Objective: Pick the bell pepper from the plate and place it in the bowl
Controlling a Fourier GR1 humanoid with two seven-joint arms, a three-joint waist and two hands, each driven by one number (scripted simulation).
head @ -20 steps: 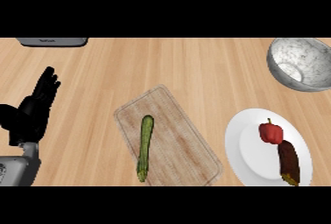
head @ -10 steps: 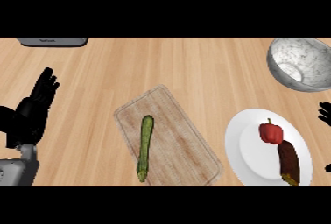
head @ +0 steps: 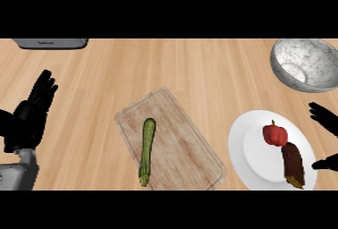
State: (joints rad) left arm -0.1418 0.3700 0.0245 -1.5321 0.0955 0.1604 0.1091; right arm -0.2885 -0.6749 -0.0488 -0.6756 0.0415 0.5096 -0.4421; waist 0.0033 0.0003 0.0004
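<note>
Plate (head: 243, 147), near right, carries the bell pepper (head: 274, 134) on its far half, touching a dark vegetable (head: 292, 165) lying nearer. Right hand (head: 325, 117), fingers and thumb spread, sits at the plate's right edge; left hand (head: 30, 117) rests open, far left. The pepper is probably light, smooth and rigid: grasp across its body. Bowl (head: 307, 65), far right.

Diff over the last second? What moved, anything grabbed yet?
The right hand has come in from the right edge and now sits beside the plate, open; a second ago it was out of view. Nothing is grabbed: the bell pepper is still on the plate. Unchanged: the left hand resting open at the left, the cucumber on the cutting board, and the bowl.
</note>
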